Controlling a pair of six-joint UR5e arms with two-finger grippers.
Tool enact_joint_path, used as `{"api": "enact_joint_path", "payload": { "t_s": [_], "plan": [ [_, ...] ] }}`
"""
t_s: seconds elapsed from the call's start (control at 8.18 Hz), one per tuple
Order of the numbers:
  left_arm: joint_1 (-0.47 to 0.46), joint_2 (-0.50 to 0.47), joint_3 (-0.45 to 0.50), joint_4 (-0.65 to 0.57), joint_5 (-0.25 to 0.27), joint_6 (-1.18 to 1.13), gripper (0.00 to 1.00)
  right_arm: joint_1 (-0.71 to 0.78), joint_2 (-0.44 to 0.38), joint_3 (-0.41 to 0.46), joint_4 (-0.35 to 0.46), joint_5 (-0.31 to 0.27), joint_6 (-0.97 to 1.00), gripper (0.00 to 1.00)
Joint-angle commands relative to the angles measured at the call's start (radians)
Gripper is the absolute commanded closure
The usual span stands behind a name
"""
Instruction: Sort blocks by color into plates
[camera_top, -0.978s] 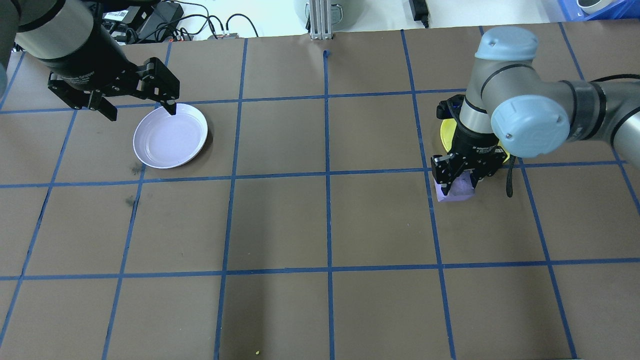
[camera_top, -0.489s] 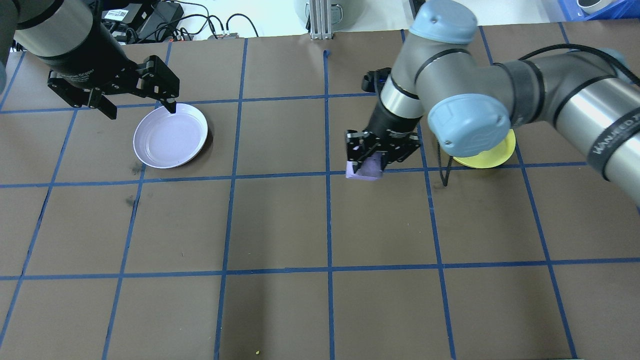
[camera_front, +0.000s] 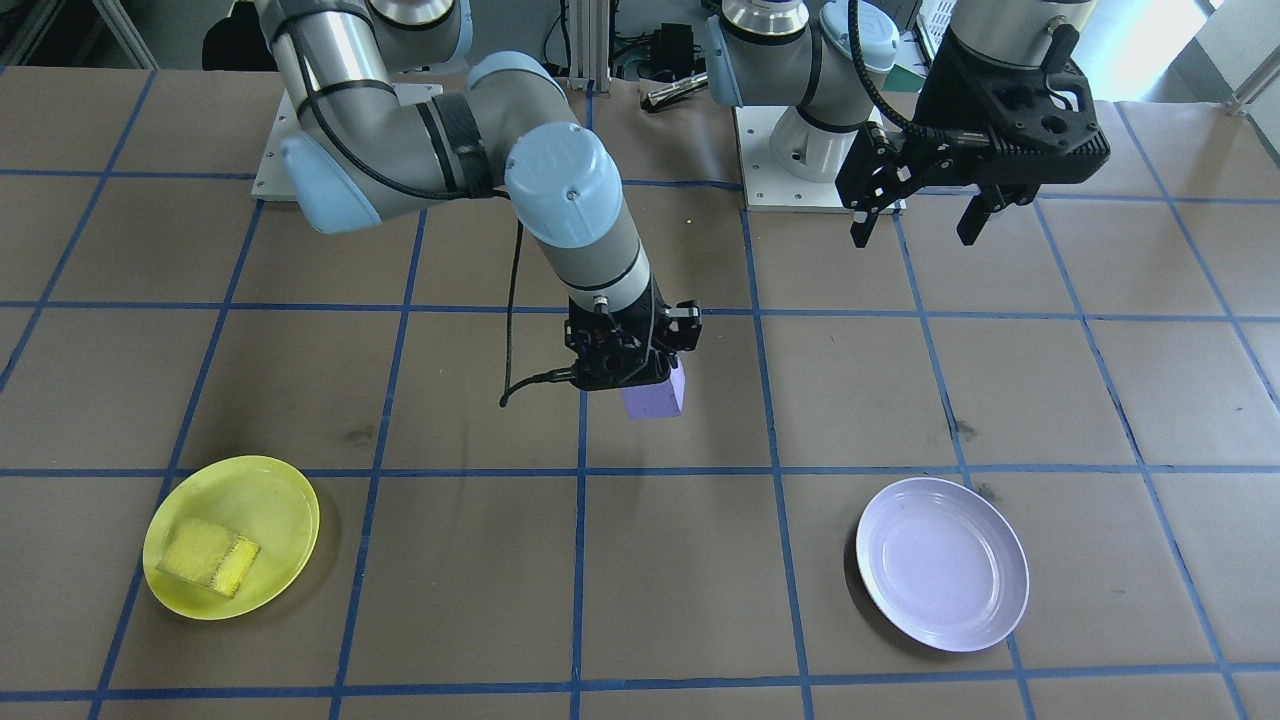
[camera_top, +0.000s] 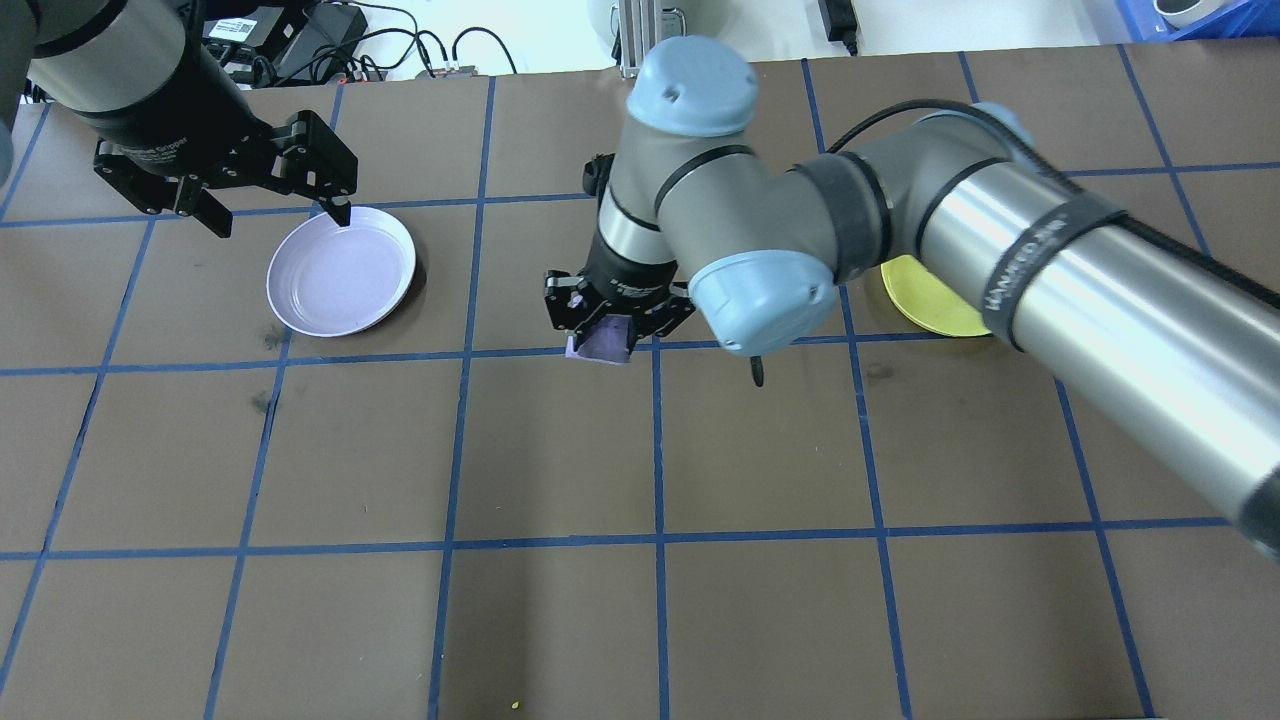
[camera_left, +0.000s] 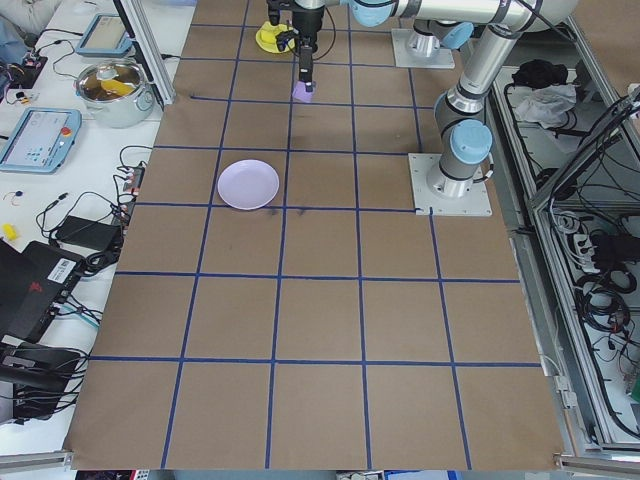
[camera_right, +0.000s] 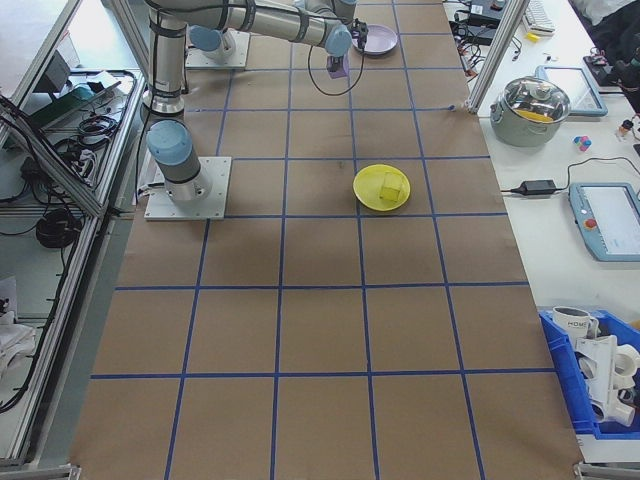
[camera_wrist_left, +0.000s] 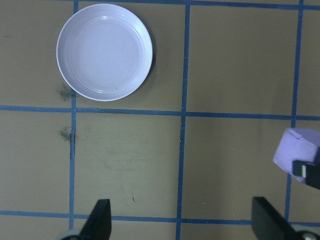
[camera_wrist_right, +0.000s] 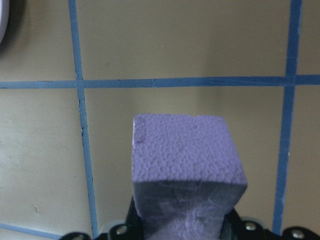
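Note:
My right gripper (camera_top: 610, 322) is shut on the purple block (camera_top: 600, 340), held a little above the table's middle; the block (camera_wrist_right: 185, 155) fills the right wrist view. The lavender plate (camera_top: 340, 275) lies empty to the block's left. My left gripper (camera_top: 283, 226) hangs open and empty high above the table, on my side of that plate, looking down on the plate (camera_wrist_left: 104, 51). The yellow plate (camera_front: 270, 510) holds the yellow block (camera_front: 210, 556); in the overhead view the right arm hides most of that plate (camera_top: 930, 300).
Blue tape lines divide the brown table into squares. The right arm's long forearm (camera_top: 1050, 270) reaches across the table's right half. Cables and power bricks (camera_top: 330, 40) lie beyond the far edge, and a pot (camera_right: 532, 100) stands on a side bench.
My right arm has carried the purple block leftward, from beside the yellow plate to the table's middle. The left gripper has stayed open in place.

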Motion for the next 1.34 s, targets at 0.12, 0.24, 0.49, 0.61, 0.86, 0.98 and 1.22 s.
{"api": "enact_joint_path", "payload": {
  "t_s": [0.12,0.24,0.49,0.61,0.86,0.98,1.22],
  "plan": [
    [0.061,0.012,-0.006,-0.011,-0.007,0.071,0.00,0.043,0.105,-0.008,-0.067,-0.008,0.046,1.00],
    [0.064,0.012,-0.006,-0.012,-0.007,0.069,0.00,0.043,0.102,0.007,-0.059,-0.011,0.046,0.87],
    [0.064,0.012,-0.008,-0.013,-0.005,0.069,0.00,0.049,0.089,0.012,-0.070,-0.066,0.050,0.00],
    [0.069,0.012,-0.006,-0.012,-0.007,0.069,0.00,0.048,0.067,0.012,-0.059,-0.068,0.046,0.00],
    [0.067,0.012,-0.008,-0.012,-0.007,0.069,0.00,0.038,-0.021,0.001,0.021,-0.068,0.040,0.00],
    [0.067,0.012,-0.008,-0.012,-0.007,0.069,0.00,0.022,-0.053,0.001,0.078,-0.071,-0.068,0.00],
    [0.064,-0.014,0.006,-0.007,-0.013,0.071,0.00,-0.079,-0.148,0.001,0.213,-0.173,-0.265,0.00]
  ]
}}
